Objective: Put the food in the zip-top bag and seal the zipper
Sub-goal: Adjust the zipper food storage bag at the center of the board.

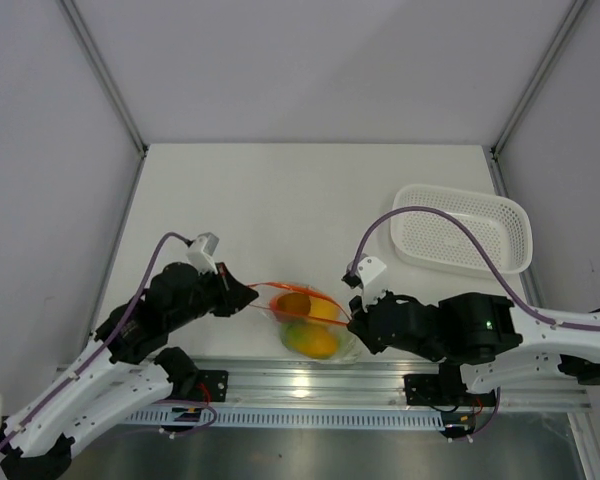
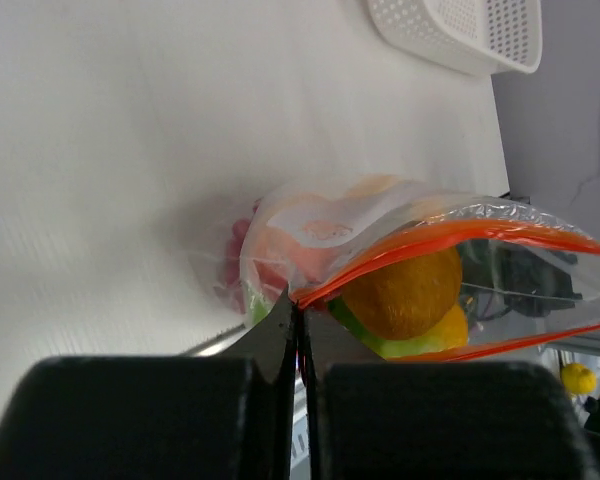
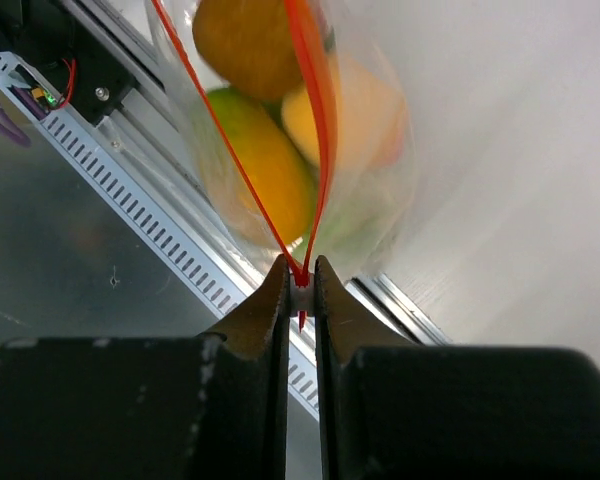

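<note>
With the left claw (image 1: 248,296) and the right claw (image 1: 355,318) each pinched tight on one end of the zipper (image 1: 300,290), draw gently apart so the gaping red strips of the zip-top bag (image 1: 310,325), sagging at lower centre of the top view with the food (image 1: 315,340) inside, pull straight and meet. Then press along the strip end to end, minding the metal rail (image 1: 380,375) just below the bag. No bother from the white basket (image 1: 465,228) at upper right of the desk (image 1: 280,200), well apart.

You can't make out the reddish pieces of food (image 2: 242,262) just beyond the left gripper (image 2: 300,325); the zip-top bag (image 2: 320,225) blurs them. Ahead of the right gripper (image 3: 300,285), the bag runs off the top edge. The basket (image 2: 460,35) far ahead is cropped.
</note>
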Tool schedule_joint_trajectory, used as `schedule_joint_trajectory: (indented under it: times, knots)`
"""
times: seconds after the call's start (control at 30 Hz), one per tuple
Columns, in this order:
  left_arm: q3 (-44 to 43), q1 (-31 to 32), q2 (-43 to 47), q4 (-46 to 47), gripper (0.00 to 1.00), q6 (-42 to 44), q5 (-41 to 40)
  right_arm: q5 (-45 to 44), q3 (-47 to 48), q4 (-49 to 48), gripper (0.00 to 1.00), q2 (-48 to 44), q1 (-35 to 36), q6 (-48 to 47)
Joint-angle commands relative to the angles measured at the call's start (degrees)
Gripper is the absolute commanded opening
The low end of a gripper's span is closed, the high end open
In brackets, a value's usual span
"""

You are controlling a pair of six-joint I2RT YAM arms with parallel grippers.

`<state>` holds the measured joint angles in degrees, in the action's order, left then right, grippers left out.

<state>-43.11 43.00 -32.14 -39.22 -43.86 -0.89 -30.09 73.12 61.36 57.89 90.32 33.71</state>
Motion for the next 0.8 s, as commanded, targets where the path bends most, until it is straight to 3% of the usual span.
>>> schedule_joint_trajectory:
  times: [0.0, 0.27, 0.37, 0.4, 0.43, 0.47, 0.63, 0.77]
  knots:
    - [6.71, -0.9, 3.74, 0.64, 0.0, -5.1, -3.08, -0.42, -1.57, 3.33, 0.0, -1.99, 0.47, -4.43]
    - [-1.26, -0.55, 3.31, -3.31, 0.02, 4.56, 3.17, 4.06, -2.98, 1.83, 0.0, 0.82, -0.06, -8.4]
    - [-3.55, -0.46, 4.8, -3.06, 0.27, 8.34, 3.17, 4.33, -3.6, 1.83, 0.0, -0.4, -0.06, -7.88]
    - [-4.43, -0.46, 6.02, -2.71, 0.46, 10.18, 3.0, 4.33, -3.6, 1.74, 0.0, -0.93, -0.06, -7.79]
    - [-4.7, -0.46, 6.91, -0.53, 0.55, 11.5, 4.04, 4.33, -3.6, 1.66, 0.0, -1.98, -0.15, -7.7]
    - [-5.31, -0.38, 7.79, 0.89, 0.7, 12.56, 4.57, 4.68, -3.43, 1.31, 0.0, -2.6, -0.06, -7.79]
    - [-5.14, -0.29, 11.66, 16.85, 0.88, 19.76, 13.52, 6.61, -1.23, 0.07, 0.0, -4.01, -0.76, -9.8]
    - [-7.07, 0.5, 5.53, 20.94, 0.99, 23.46, 22.66, 9.34, -0.7, -1.33, 0.0, -3.49, -2.08, -11.48]
